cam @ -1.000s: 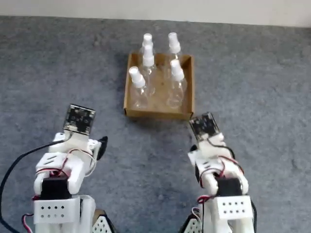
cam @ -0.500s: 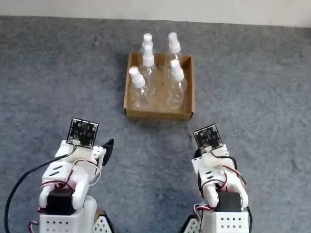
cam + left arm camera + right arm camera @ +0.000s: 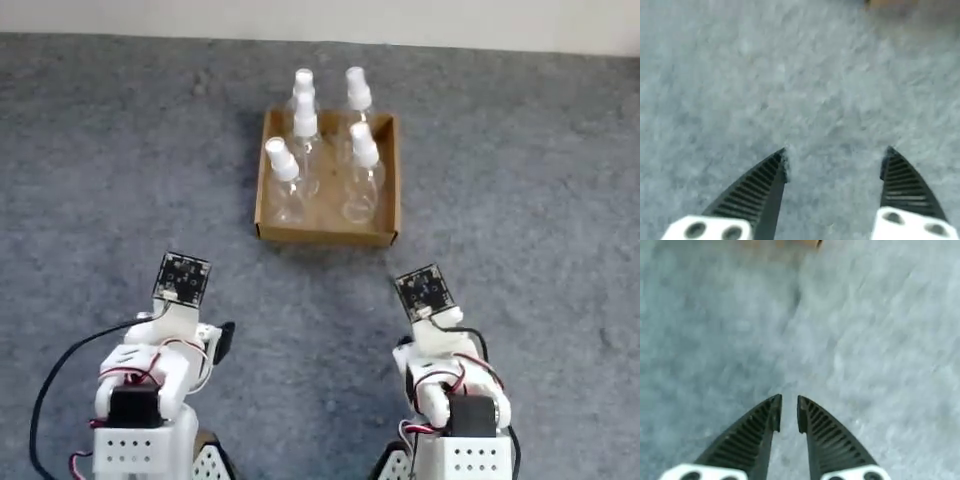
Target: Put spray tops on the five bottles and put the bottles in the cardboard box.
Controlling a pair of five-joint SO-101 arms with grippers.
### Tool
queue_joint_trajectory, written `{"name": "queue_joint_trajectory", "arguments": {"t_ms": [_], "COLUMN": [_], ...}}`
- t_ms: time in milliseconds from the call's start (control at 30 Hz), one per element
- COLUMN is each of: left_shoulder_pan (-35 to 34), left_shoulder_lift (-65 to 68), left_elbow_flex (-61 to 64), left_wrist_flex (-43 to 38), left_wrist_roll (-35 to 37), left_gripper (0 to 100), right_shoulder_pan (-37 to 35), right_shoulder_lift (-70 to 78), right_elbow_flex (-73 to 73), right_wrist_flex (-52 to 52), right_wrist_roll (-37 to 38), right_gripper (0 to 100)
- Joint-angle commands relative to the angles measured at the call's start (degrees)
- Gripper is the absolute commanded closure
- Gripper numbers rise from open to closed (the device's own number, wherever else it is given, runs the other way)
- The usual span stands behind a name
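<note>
Bottles, five, upright inside cardboard box at far middle of grey table, white spray tops fitted, left tool spread wide, right tool narrowed to a slit, both empty, over table near the box.

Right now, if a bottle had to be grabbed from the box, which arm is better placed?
Left, slightly: the left gripper is spread wide open, while the right gripper is almost shut. Both arms sit back from the cardboard box of spray bottles.
</note>
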Motion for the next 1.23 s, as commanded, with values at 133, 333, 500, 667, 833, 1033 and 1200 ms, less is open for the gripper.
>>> {"name": "queue_joint_trajectory", "arguments": {"t_ms": [133, 333, 500, 667, 833, 1033, 1200], "left_shoulder_pan": [-6.4, -7.3, -7.3, -7.3, -7.3, -7.3, -7.3], "left_shoulder_lift": [-0.7, -0.7, -0.7, -0.7, -0.7, -0.7, -0.7], "left_elbow_flex": [1.1, 1.1, 1.1, 1.1, 1.1, 1.1, 1.1], "left_wrist_flex": [2.4, 2.5, 2.6, 2.6, 2.6, 2.6, 2.6], "left_wrist_roll": [0.4, 0.4, 0.5, 0.5, 0.5, 0.5, 0.5], "left_gripper": [95, 95, 95, 95, 95, 95, 95], "right_shoulder_pan": [0.4, 0.4, 0.4, 0.4, 0.4, 0.4, 0.4], "right_shoulder_lift": [-0.7, -0.7, -0.7, -0.7, -0.7, -0.7, -0.7], "right_elbow_flex": [6.9, 6.9, 6.9, 6.9, 6.9, 6.9, 6.9], "right_wrist_flex": [1.4, 1.4, 1.4, 1.4, 1.4, 1.4, 1.4], "right_wrist_roll": [0.4, 0.4, 0.4, 0.4, 0.4, 0.4, 0.4], "right_gripper": [99.3, 99.3, 99.3, 99.3, 99.3, 99.3, 99.3]}}
